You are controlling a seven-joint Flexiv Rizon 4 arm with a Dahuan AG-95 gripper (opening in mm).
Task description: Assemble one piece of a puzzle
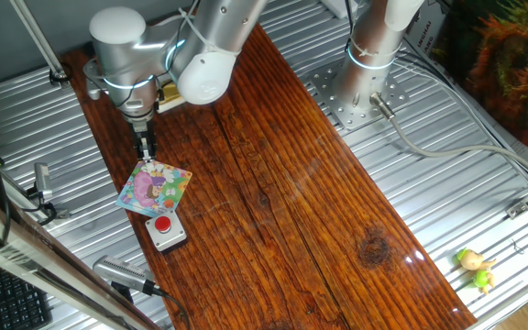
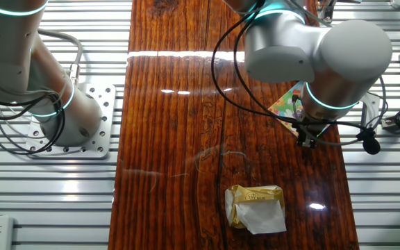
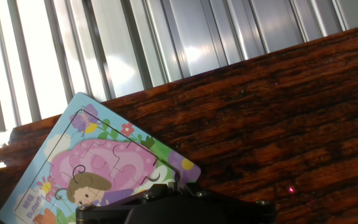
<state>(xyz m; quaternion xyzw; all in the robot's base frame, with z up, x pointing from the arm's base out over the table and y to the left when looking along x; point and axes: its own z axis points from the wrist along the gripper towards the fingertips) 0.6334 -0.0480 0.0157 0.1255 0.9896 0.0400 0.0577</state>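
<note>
The puzzle (image 1: pixel 155 189) is a small square pastel board lying on the wooden table (image 1: pixel 273 183), near its left edge. My gripper (image 1: pixel 146 152) points straight down at the board's far corner, fingers close together. In the hand view the puzzle (image 3: pixel 98 165) fills the lower left, and my gripper (image 3: pixel 178 185) is shut low over its right edge. Only a thin pale sliver shows between the tips; I cannot tell whether it is a piece. The other fixed view shows just a corner of the puzzle (image 2: pixel 286 104) behind the arm, with the gripper (image 2: pixel 305 141) beside it.
A grey box with a red button (image 1: pixel 165 230) sits right next to the puzzle's near corner. A small yellow-and-white block (image 2: pixel 255 207) lies on the wood further along. A second arm's base (image 1: pixel 367 82) stands on the ribbed metal beside the table. A small toy (image 1: pixel 476 267) lies at the right.
</note>
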